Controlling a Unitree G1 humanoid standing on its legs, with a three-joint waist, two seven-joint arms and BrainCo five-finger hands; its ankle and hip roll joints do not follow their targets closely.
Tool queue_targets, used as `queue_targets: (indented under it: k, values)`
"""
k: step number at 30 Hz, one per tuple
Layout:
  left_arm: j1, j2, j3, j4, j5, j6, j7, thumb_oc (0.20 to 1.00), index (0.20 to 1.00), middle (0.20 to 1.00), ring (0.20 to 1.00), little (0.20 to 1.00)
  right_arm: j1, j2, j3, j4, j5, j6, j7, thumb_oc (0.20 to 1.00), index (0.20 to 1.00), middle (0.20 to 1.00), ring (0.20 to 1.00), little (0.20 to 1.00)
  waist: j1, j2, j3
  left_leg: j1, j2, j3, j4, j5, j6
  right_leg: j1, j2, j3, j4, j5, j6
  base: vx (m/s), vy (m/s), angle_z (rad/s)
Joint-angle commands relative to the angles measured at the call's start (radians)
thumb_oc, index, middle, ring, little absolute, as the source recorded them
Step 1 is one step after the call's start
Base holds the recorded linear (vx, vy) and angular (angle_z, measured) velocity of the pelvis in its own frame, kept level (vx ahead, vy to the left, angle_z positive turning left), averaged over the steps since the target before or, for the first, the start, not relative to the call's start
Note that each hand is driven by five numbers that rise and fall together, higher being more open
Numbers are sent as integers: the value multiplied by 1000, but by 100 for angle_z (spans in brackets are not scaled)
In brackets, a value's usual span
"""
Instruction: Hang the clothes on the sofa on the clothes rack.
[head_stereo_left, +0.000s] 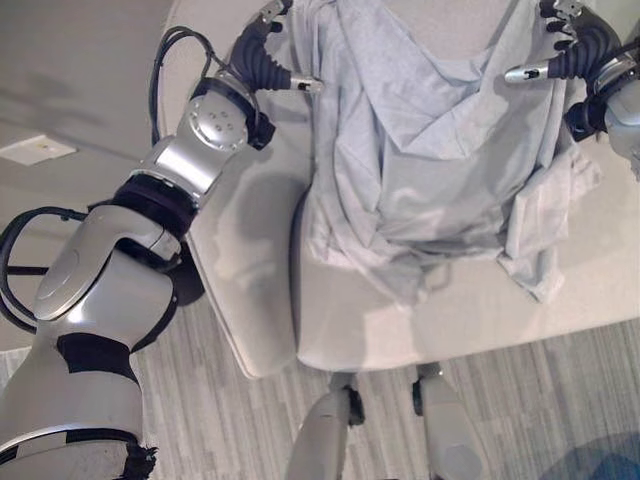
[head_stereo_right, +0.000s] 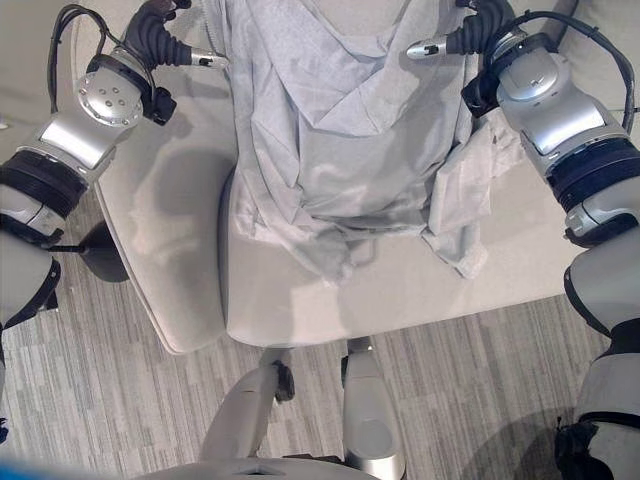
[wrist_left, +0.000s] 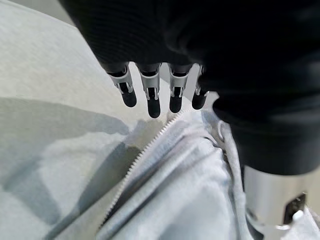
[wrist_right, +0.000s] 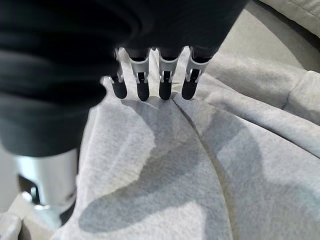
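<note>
On the sofa (head_stereo_left: 450, 300), a grey hoodie (head_stereo_left: 430, 150) lies spread, both hands at its upper corners
Left hand (head_stereo_left: 262, 55) sits at 10 o'clock of the hoodie beside its zipper (wrist_left: 145, 157) edge, right hand (head_stereo_right: 480, 30) at 2 o'clock over the fabric; each wrist view has fingers (wrist_left: 151, 95) hanging relaxed and apart above the cloth, clamped on nothing, thumbs jutting inward toward the garment
</note>
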Motion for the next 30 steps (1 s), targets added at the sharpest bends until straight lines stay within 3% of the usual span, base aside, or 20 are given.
queue_targets:
  k: [1,30]
  values:
    - [-123,-8,-45,46,-9,-20,0,1000,1000,1000,1000,1000,-87,-50,-12,36,36,-29,-2,1000,1000,1000,1000,1000,20,-26,-17,36,23,-39,6,-47,-113,-5,-27,33,28,-50,92,0,0,0]
    - [-155,-128,-74,88,19,5,-15,1000,1000,1000,1000,1000,-88,-15,-14,-33,12,-39,-43,1000,1000,1000,1000,1000,-14,-31,20,-43,27,-28,6,-27,-111,-104,-20,62,48,-38,91,-4,-4,-1]
